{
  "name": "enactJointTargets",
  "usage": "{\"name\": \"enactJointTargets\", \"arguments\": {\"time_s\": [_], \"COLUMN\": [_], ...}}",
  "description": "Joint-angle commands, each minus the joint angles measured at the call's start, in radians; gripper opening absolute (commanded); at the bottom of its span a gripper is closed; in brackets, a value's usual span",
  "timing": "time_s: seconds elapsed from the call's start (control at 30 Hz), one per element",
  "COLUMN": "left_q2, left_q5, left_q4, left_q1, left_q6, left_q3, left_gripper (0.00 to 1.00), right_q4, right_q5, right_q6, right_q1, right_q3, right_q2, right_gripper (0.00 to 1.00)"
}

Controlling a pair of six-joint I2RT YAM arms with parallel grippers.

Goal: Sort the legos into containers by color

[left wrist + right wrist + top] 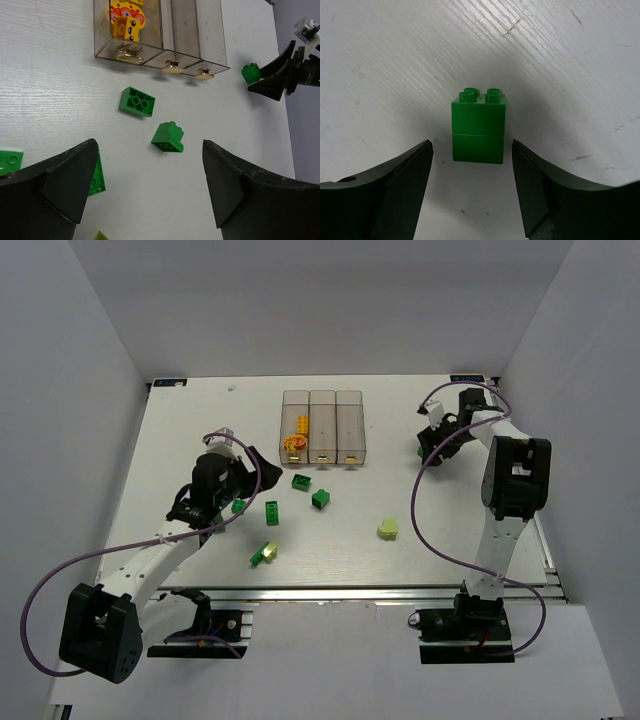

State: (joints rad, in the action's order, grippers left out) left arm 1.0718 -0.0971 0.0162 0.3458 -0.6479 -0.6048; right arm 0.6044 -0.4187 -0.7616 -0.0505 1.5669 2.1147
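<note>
Three clear containers [362, 430] stand joined in a row at the back; the left one holds orange and yellow legos [296, 430]. Green bricks [300, 481] [321, 499] [272, 512] lie in front of them, with pale yellow-green ones [388, 529] [264, 554] nearer. My left gripper [245, 488] hangs open above the green bricks [137, 101] [168, 137], holding nothing. At the back right, my right gripper [471, 145] is open astride a tall green brick [480, 125], with a gap on each side. The left wrist view also catches that brick [251, 72] at the right gripper's tips.
A small green brick [238, 506] and a flat green plate [97, 175] lie beside my left fingers [65, 185]. White walls enclose the table on three sides. The arms' cables loop over the near corners.
</note>
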Motion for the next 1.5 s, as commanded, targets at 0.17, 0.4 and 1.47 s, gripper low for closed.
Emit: {"name": "enactJointTargets", "arguments": {"time_s": [0.17,0.4,1.47], "left_q2": [-0.019,-0.030,0.266], "left_q5": [0.002,-0.006,-0.493], "left_q4": [-0.001,0.001,0.303], "left_q1": [-0.002,-0.002,-0.001], "left_q6": [-0.018,-0.024,-0.245], "left_q3": [-0.033,-0.039,-0.266], "left_gripper": [0.94,0.94,0.94], "right_q4": [-0.011,-0.008,0.112], "right_q5": [-0.026,-0.019,-0.445], "right_q6": [0.010,0.010,-0.243], "right_q1": [0.000,0.003,0.191], "right_q3": [0.059,0.065,-0.204], "right_q2": [0.016,0.033,-0.470], "right_gripper": [0.65,0.56,0.00]}}
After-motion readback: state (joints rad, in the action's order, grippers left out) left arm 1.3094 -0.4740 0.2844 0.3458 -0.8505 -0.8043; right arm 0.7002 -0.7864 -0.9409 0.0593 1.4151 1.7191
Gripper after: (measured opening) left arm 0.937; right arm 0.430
